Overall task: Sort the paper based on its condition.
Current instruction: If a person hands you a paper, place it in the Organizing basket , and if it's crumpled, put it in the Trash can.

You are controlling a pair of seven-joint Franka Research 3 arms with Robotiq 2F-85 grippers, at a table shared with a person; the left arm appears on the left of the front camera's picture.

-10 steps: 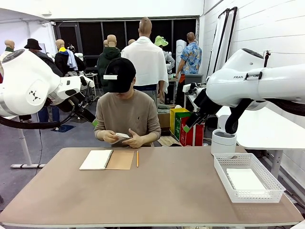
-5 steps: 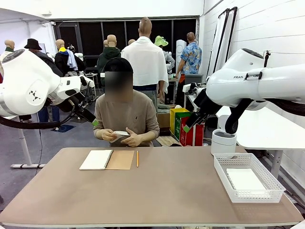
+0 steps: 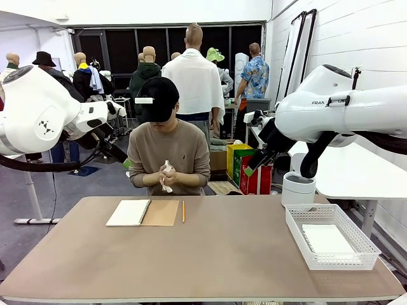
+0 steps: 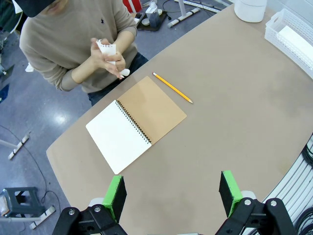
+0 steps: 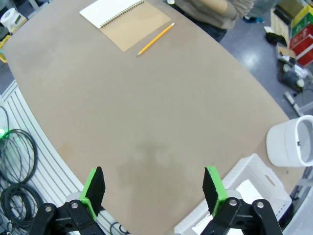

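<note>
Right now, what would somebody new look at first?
Probably the person's hands at the far side of the table, squeezing a white paper between them. Next, the open notebook and yellow pencil just in front, and the white basket at the robot's right with a flat sheet in it.

Person's hands [image 4: 110, 61] squeezing paper [image 4: 105, 47], open notebook [image 4: 137, 122], pencil [image 4: 172, 87], left gripper [image 4: 171, 178] spread wide

The letters "FRAN" stand in dark print on the right arm [image 3: 331, 108], on its white shell. No other print is legible.
</note>
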